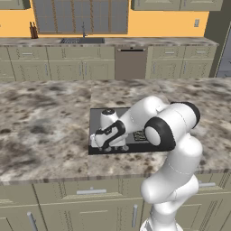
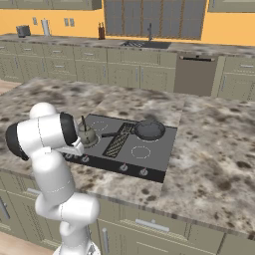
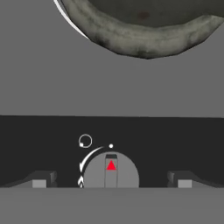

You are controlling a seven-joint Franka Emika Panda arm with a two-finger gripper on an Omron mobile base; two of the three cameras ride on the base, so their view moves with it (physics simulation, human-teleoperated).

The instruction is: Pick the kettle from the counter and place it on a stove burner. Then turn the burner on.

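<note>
Two fingers [image 3: 111, 181] spread wide, empty, flanking knob [image 3: 110, 171] | kettle [image 3: 144, 26] sits on burner ring [image 3: 70, 24]

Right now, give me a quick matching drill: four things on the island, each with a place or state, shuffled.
Things:
1. kettle
2. pan
3. knob
4. gripper

Places or states:
A. far right burner of the cooktop
B. red triangle mark, between the fingertips in the hand view
C. open, low at the cooktop's front edge
D. on the cooktop's left side, beside the arm

Pairs: 1-D, 2-A, 3-B, 4-C
</note>
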